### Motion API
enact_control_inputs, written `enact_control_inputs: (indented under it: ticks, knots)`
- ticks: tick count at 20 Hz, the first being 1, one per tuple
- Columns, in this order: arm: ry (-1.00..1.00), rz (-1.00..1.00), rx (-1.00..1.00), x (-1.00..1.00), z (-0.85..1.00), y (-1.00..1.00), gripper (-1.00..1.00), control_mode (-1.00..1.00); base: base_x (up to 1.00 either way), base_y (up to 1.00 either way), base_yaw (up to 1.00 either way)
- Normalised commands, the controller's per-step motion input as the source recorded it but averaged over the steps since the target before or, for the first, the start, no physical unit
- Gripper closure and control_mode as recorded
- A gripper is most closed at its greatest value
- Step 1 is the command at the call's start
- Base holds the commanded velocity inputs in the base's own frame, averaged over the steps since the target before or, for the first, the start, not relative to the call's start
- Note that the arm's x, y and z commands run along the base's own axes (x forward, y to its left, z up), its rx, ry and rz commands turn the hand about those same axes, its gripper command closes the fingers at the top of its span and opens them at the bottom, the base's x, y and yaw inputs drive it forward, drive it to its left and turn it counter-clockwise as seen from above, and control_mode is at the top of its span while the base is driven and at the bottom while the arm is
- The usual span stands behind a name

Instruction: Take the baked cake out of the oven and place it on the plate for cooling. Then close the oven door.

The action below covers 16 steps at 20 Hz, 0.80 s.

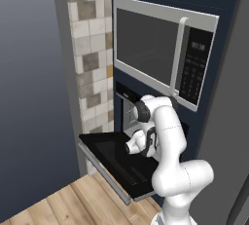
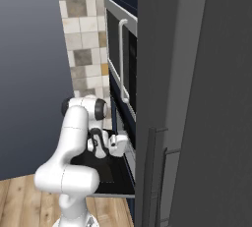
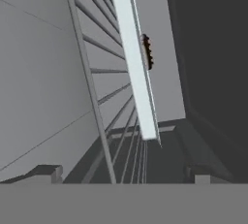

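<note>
The black oven (image 1: 127,114) stands below the microwave, and its door (image 1: 109,153) lies dropped flat with the silver bar handle (image 1: 104,173) at its front edge. My arm bends over the door and the hand (image 1: 132,146) sits at the oven's mouth. In the hand view, rolled sideways, wire racks (image 3: 104,97) run past a pale flat tray (image 3: 135,72) seen edge-on. A small dark brown cake (image 3: 147,52) rests against the tray's far side. My gripper (image 3: 125,173) is open, its fingertips (image 3: 46,172) wide apart, short of the tray with nothing between them. The plate is out of view.
A silver-framed microwave (image 1: 155,48) with a vertical handle hangs right above the oven. A tiled wall (image 1: 90,48) borders the cabinet on the left, and a tall dark panel (image 2: 197,98) on the right. Wooden floor (image 1: 63,204) lies below the open door.
</note>
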Motion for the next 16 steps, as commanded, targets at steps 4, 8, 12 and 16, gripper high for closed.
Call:
enact_control_inputs:
  ticks: [4,8,12,16]
  knots:
    - [-0.03,0.00,0.00,0.29,-0.20,-0.27,-1.00,-1.00,0.00,0.00,0.00]
    - [-0.01,0.00,0.00,0.30,-0.23,-0.23,-1.00,-1.00,0.00,0.00,0.00]
    - [0.00,0.00,0.00,0.32,-0.27,-0.21,-1.00,-1.00,0.00,0.00,0.00]
    - [0.00,0.00,0.00,0.30,-0.27,-0.21,-1.00,-1.00,0.00,0.00,0.00]
